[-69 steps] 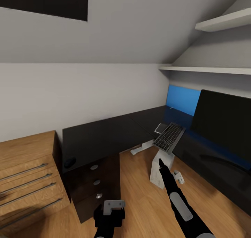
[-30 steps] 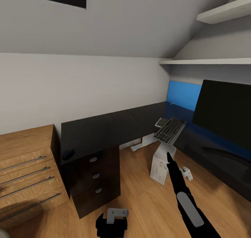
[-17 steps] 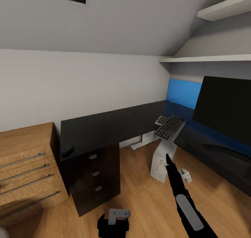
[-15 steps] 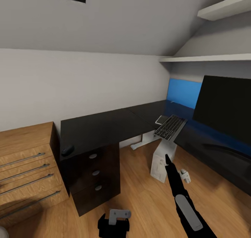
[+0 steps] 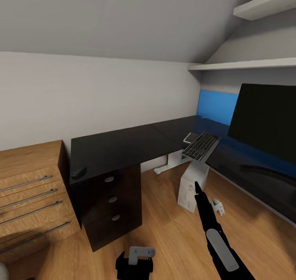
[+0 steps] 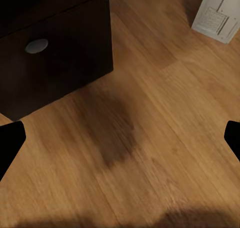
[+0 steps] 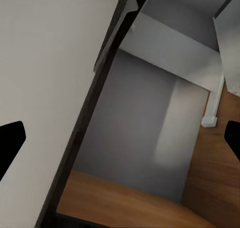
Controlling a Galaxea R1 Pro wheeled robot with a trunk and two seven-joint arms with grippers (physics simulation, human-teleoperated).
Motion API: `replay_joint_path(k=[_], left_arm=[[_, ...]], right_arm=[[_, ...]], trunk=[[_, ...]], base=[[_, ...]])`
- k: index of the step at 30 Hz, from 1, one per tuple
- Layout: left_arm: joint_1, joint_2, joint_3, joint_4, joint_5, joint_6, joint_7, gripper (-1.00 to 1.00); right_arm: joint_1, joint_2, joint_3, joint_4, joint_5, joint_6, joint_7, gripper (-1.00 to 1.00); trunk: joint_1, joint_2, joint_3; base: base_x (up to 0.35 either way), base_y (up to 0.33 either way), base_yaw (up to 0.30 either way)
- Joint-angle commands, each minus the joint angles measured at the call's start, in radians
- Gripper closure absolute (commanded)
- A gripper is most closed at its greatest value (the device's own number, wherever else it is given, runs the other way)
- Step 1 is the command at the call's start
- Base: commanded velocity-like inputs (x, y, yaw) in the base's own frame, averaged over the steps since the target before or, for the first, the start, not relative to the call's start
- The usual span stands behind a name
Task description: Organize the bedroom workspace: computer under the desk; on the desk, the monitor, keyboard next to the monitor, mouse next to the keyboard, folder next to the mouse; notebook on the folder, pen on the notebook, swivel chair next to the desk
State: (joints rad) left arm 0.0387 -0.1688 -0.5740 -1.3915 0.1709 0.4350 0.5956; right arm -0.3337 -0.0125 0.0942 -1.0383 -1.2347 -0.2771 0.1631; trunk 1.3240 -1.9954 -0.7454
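The desk [image 5: 123, 148] runs as a glossy black L along two walls, with black drawers [image 5: 110, 200] under its near end. The mouse [image 5: 79, 172] lies at that end's front corner. The keyboard [image 5: 200, 145] hangs tilted over the inner edge, beside the small grey notebook [image 5: 191, 138]. On the right wing stands the monitor [image 5: 267, 120]. The computer [image 5: 191, 185] stands on the floor below the keyboard. My right gripper [image 5: 196, 186] points at the computer, open and empty [image 7: 120, 148]. My left gripper [image 6: 120, 143] hangs open over the floor by the drawers. Folder, pen and swivel chair are out of view.
A wooden dresser [image 5: 28, 185] with long metal handles adjoins the desk's left end. A blue wall panel [image 5: 216, 107] sits behind the monitor, with white shelves [image 5: 246, 64] above. A small white piece [image 5: 218, 207] lies on the wooden floor [image 5: 164, 235] near the computer.
The whole picture has shifted a little, so the camera has moved; desk and monitor now sit slightly higher in view. Both arms keep their pose and both grippers stay open.
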Motion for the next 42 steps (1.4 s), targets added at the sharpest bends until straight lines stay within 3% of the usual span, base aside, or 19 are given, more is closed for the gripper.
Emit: replay_joint_path(k=[1,11,37,42], left_arm=[[0.000,0.000,-0.001,-0.001,0.008,0.002,0.007,-1.00],[0.000,0.004,0.002,-0.003,0.009,0.002,0.003,-1.00],[0.000,0.005,0.002,-0.001,0.009,0.002,0.000,-1.00],[0.000,0.005,0.002,-0.001,0.009,0.003,-0.001,-1.00]], right_arm=[[-0.001,-0.001,0.004,0.000,-0.011,-0.007,0.005,-1.00],[0.001,-0.001,0.004,-0.008,-0.012,-0.008,0.013,-1.00],[0.002,0.001,0.007,-0.009,-0.013,-0.009,0.017,-1.00],[0.002,0.003,0.007,-0.009,-0.034,-0.009,0.019,-1.00]], trunk=[[0.004,-0.008,-0.004],[0.012,-0.022,-0.010],[0.012,-0.022,-0.010],[0.012,-0.022,-0.010]], base=[[0.000,0.000,0.000],[0.000,0.000,0.000],[0.183,-0.049,0.000],[0.140,-0.025,0.000]])
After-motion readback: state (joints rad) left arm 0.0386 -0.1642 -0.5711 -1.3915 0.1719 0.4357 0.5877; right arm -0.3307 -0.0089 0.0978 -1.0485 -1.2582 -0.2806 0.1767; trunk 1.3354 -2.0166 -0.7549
